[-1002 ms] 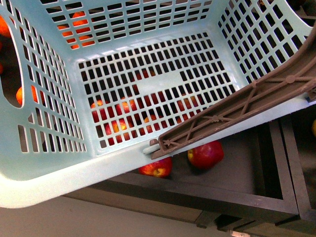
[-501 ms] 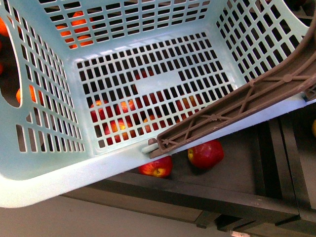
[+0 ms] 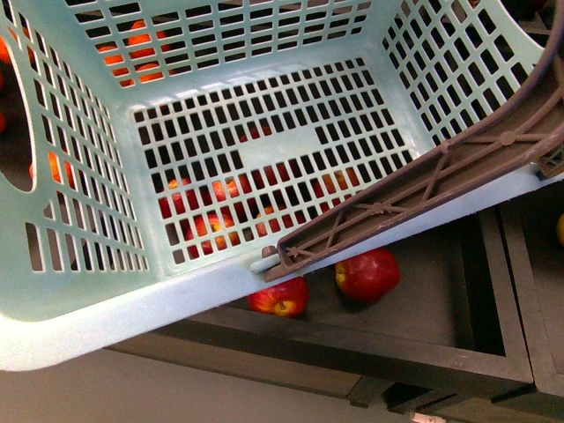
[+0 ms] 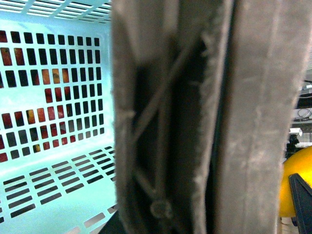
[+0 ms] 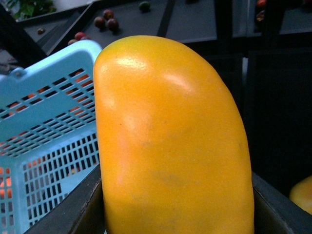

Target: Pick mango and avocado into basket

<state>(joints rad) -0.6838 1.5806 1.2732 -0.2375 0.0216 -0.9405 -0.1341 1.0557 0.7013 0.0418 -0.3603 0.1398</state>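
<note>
1. Now the mango sits between the right fingers, which are closed on its near end. It is up in the air, just beside the basket, not in it yet.
2. The left fingers look closed on the brown handle. Only one dark tip shows, so this is my guess. The basket hangs tipped above red apples in black trays.
3. Nothing lies inside the basket. I cannot see the avocado anywhere.
4. The mango looks smooth and shiny, so I think it can slip. It is likely a bit heavy and firm, but a hard squeeze could bruise it. Holding it round the fat middle, across its short way, seems best.
5. The avocado should be much the same: smooth, oval and quick to roll. Take it across the middle too.
6. I think the mango should go over the rim and down low before the fingers let go, so it does not bump.
</note>
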